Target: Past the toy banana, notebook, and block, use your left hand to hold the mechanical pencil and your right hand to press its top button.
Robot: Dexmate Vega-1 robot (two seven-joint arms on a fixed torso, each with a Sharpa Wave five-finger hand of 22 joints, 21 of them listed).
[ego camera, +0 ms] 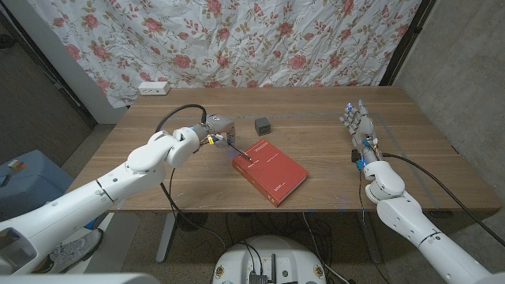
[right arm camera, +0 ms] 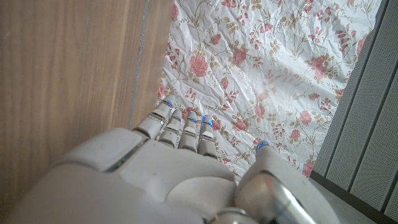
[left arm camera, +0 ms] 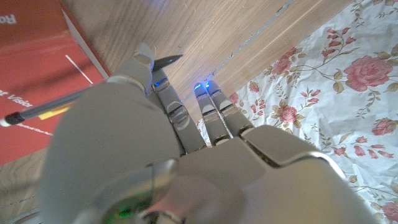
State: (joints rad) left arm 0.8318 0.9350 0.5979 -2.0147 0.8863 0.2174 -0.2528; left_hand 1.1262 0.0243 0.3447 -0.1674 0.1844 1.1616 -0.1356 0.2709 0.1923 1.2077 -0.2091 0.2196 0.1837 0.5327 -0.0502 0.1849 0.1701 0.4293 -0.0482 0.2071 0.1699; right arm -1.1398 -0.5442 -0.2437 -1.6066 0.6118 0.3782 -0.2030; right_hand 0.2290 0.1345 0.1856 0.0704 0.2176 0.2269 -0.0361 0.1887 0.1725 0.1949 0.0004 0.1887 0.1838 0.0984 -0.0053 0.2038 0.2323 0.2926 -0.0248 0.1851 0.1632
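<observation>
My left hand [ego camera: 215,130] sits over the table's left-middle and grips the mechanical pencil [ego camera: 239,150]. The pencil slants out from the hand, one end over the far-left part of the red notebook [ego camera: 270,171]. The left wrist view shows the grey pencil [left arm camera: 43,110] running under my left hand [left arm camera: 124,143], its dark end poking out past the fingers, with the red notebook [left arm camera: 31,56] beside it. A small dark grey block [ego camera: 263,124] stands just beyond the notebook. My right hand [ego camera: 357,123] stands far off at the right, fingers straight and apart, holding nothing; in the right wrist view the right hand [right arm camera: 180,174] points toward the table's edge.
A floral curtain [ego camera: 260,39] hangs behind the table. A white power strip [ego camera: 152,87] lies at the far left corner. A blue bin [ego camera: 24,172] stands on the floor to the left. Bare wood [ego camera: 323,150] lies between the notebook and my right hand.
</observation>
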